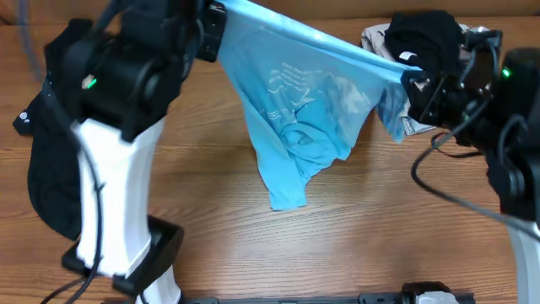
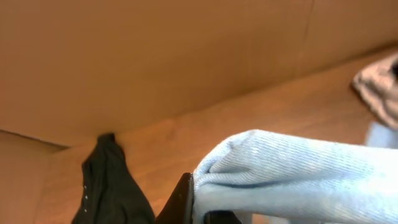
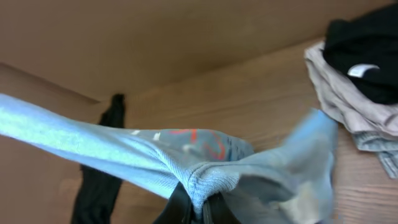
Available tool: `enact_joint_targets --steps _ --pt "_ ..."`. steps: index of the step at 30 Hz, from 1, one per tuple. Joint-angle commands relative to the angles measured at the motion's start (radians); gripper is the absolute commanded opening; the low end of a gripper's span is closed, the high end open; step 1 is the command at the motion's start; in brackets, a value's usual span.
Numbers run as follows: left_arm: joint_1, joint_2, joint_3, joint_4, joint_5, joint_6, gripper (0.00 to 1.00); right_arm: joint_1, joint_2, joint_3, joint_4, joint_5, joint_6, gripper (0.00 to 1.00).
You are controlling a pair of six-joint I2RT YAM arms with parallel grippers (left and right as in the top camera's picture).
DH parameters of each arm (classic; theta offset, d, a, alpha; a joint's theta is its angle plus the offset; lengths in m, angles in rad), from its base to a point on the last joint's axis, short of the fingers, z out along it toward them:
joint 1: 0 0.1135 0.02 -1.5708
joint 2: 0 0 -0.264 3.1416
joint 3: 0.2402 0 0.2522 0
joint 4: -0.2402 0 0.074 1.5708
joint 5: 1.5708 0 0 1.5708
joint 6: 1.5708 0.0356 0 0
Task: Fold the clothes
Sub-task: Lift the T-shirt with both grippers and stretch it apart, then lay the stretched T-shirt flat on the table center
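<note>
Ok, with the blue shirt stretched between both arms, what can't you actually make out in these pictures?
- Lettering on the light blue T-shirt: overhead, too small and crumpled; right wrist view shows only red-orange fragments.
- Left jaws: overhead, masked by the dark left arm; left wrist view, wrapped in blue fabric at the bottom edge.
- Black shirt: overhead, the left arm covers much of it.
</note>
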Motion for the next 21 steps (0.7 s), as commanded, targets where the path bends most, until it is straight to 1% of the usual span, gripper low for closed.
enact_joint_targets --steps 1,7,11,17,21 --pt "0.111 -0.171 0.069 0.027 -0.235 -0.019 0.04 -0.040 -0.101 0.013 -0.029 0.159 0.003 0.04" --pt "0.117 -0.305 0.069 0.057 -0.260 0.000 0.04 -0.040 -0.247 0.013 -0.029 0.114 0.004 0.04" --pt "0.117 -0.365 0.069 0.073 -0.260 0.011 0.04 -0.040 -0.303 0.013 -0.042 0.078 0.003 0.04" --pt "0.117 -0.417 0.068 0.091 -0.253 0.029 0.04 -0.040 -0.301 0.011 -0.085 0.040 0.003 0.04" --pt "0.117 -0.398 0.055 0.111 -0.253 0.029 0.04 -0.040 -0.255 0.011 -0.105 0.041 0.002 0.04"
